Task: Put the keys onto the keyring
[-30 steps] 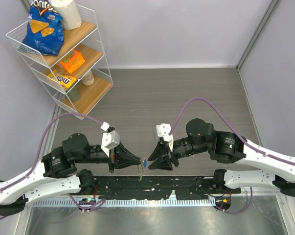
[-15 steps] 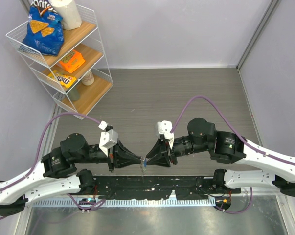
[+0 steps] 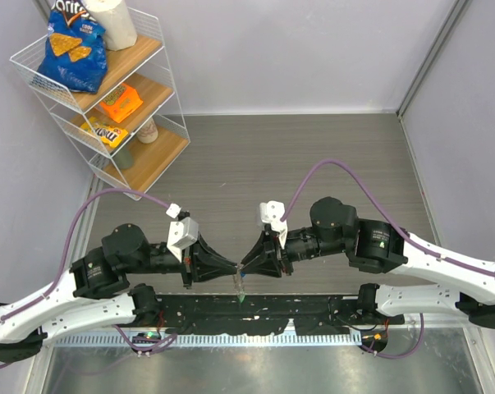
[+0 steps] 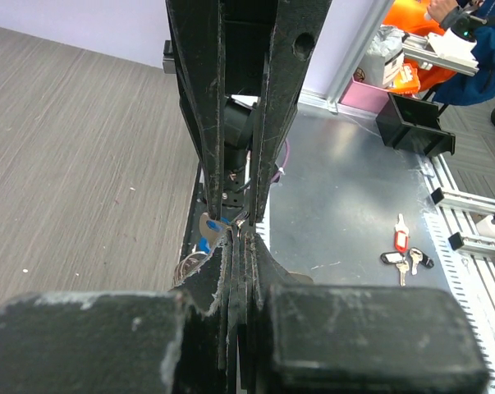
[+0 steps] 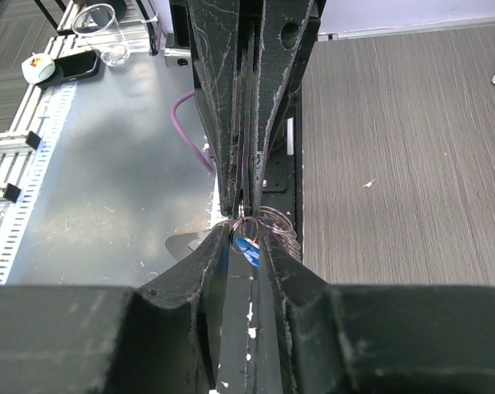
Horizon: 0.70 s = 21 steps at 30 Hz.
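Roughly above the far edge of the black rail (image 3: 313, 312), near its middle, the left gripper (image 3: 235, 268) and right gripper (image 3: 246, 264) are met tip to tip.

- Left fingers (image 4: 268, 275) are pressed almost flat together. Thin metal of the keyring (image 4: 190, 267) appears pinched between them, and its floppy loops are seen just beside the tips.
- Right fingers (image 5: 276, 254) are drawn narrow, with the blue key (image 5: 247, 244) clamped between them right at the tips.
- Blue key and keyring are held close against each other, raised above the rail rather than resting on it.
- A small green speck, taken to be the green key (image 3: 240, 295), is noted below the meeting point at the rail's far edge. Whether it hangs or lies there cannot be told.
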Available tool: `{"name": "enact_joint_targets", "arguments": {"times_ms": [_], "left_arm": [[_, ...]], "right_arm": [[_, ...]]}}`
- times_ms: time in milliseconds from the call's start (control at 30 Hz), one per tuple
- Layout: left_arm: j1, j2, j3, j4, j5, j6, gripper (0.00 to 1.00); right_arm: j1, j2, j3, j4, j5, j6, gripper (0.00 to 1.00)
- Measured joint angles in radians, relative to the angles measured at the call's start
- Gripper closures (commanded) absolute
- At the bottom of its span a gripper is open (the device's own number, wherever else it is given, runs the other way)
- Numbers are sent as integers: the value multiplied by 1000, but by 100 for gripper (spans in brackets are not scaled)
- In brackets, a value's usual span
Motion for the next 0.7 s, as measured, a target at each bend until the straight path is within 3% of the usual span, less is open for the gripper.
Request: {"name": "enact_joint_targets", "arguments": {"times_ms": [200,700], "left_arm": [[0,-5,-7,0,-4,-1,100],[0,-25,-17,1,-11,-4,100]], "right_arm": [[6,4,0,0,2,4,95],[20,-8,-36,31,13,3,95]]}}
